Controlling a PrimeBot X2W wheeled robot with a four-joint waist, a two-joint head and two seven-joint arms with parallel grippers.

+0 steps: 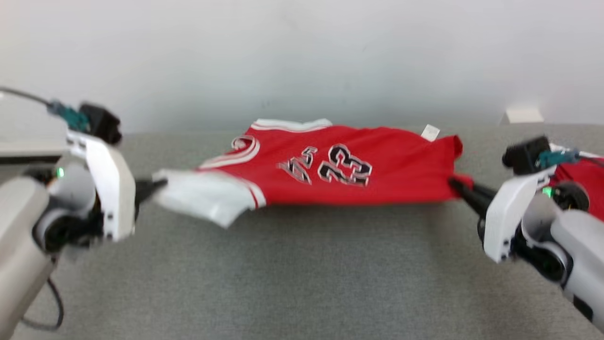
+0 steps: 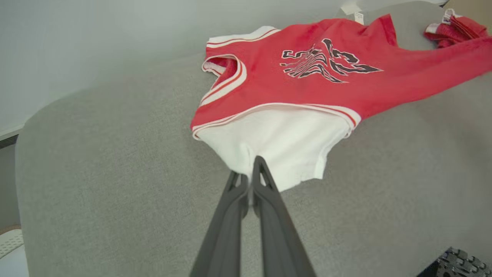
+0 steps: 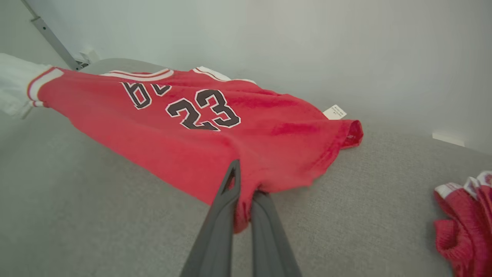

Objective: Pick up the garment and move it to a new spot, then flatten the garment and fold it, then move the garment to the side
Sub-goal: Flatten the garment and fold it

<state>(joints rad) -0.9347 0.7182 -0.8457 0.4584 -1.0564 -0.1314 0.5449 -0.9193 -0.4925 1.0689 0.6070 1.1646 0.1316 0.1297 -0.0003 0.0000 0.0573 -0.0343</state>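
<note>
Now the garment (image 1: 349,165), a red jersey numbered 23 with a white sleeve, lies stretched sideways across the far middle of the grey desk (image 1: 302,274), close to its far edge. The left gripper (image 1: 158,185) pinches the white sleeve — fingers closed tight on it. The right gripper (image 1: 455,183) is clamped on the red hem corner at the opposite end. A white label (image 1: 430,132) sticks up at the far hem. A crumpled red cloth (image 1: 578,177) lies near the desk's right edge — apart from the garment.
</note>
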